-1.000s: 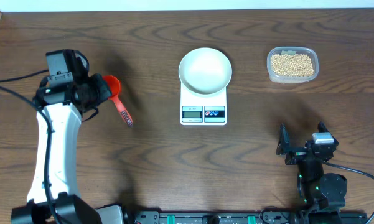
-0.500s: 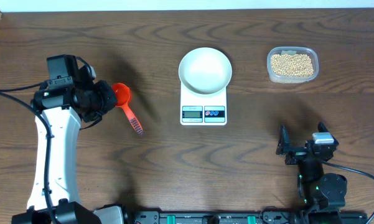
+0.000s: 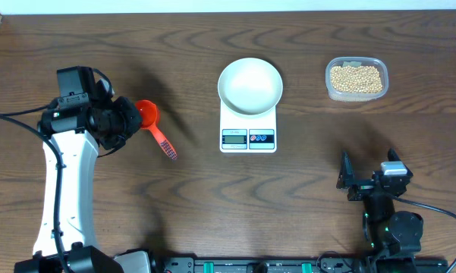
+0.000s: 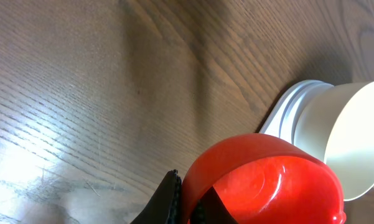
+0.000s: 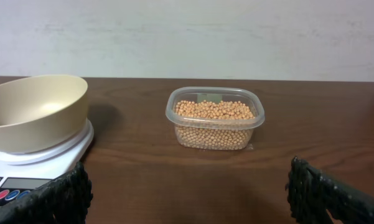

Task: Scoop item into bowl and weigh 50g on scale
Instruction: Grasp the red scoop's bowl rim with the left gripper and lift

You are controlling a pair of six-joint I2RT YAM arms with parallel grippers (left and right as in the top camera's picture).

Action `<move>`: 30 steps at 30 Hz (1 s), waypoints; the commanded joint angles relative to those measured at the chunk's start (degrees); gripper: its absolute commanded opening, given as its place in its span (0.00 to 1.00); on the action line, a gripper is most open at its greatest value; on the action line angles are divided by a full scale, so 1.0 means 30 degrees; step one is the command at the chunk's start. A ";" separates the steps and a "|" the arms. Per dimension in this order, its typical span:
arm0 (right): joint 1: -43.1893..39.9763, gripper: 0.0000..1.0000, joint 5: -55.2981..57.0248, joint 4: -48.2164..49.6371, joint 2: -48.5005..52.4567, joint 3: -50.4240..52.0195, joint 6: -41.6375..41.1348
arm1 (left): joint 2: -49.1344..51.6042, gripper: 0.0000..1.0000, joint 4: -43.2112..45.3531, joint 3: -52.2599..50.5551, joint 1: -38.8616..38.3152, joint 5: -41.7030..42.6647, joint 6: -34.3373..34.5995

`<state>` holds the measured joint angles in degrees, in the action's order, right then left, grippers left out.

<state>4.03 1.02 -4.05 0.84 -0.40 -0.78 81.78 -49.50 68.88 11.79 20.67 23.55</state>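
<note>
Left of the scale (image 3: 248, 129), the left fingers (image 4: 168, 199) clamp the red scoop (image 3: 153, 127) by its cup, ready for carrying. The bowl (image 3: 250, 86) sits empty on the scale. The beans (image 3: 355, 78) wait in the clear tub (image 3: 330, 89) to its right, across open bench (image 3: 212, 205). The right fingers (image 5: 56, 199) stand wide apart, idle, nearer the front edge.

Overhead straight down on table (image 3: 136, 227); wrist views low; bowl (image 3: 250, 85), scale (image 3: 248, 127) common to all
</note>
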 commanded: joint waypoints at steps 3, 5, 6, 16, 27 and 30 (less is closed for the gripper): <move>-0.0066 0.99 -0.0029 -0.0080 -0.0138 0.0029 0.0211 | -0.0109 0.07 -0.0066 0.0080 -0.0007 -0.0248 0.0809; -0.0066 0.99 -0.0029 -0.0080 -0.0138 0.0029 0.0211 | -0.0109 0.07 -0.0058 0.0080 -0.0007 -0.0248 0.1377; -0.0066 0.99 -0.0029 -0.0080 -0.0138 0.0029 0.0211 | -0.0109 0.07 -0.0058 0.0080 -0.0007 -0.0248 0.1683; -0.0066 0.99 -0.0029 -0.0080 -0.0138 0.0029 0.0211 | -0.0109 0.07 -0.1406 0.0080 -0.0007 -0.0240 0.5333; -0.0066 0.99 -0.0029 -0.0080 -0.0138 0.0029 0.0211 | -0.0109 0.07 -0.2565 0.0080 -0.0007 -0.0233 0.5967; -0.0066 0.99 -0.0029 -0.0080 -0.0138 0.0029 0.0211 | -0.0109 0.07 -0.2565 0.0080 -0.0007 -0.0233 0.5960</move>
<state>4.03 1.02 -4.05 0.84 -0.40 -0.78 81.78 -56.82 68.88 11.79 20.67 40.73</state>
